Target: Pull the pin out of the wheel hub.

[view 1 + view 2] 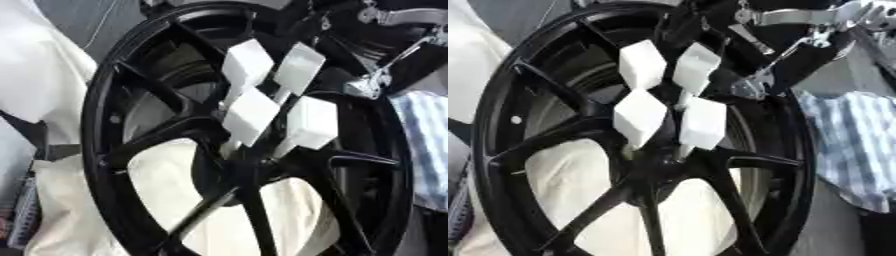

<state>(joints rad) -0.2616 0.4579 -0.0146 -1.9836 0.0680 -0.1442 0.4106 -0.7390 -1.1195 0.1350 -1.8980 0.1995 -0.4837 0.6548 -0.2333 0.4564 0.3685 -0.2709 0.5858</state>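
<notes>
A black spoked wheel stands tilted and fills most of both views. Several pins with white block heads stick out of its hub: two upper ones and two lower ones, each on a thin pale stem. My right hand, black with silver links, comes in from the upper right and hangs over the rim just right of the upper pins. It does not visibly hold any pin. My left hand does not show.
White cloth shows through the spokes and to the left of the wheel. A blue-and-white striped cloth lies to the right of the rim on grey ground.
</notes>
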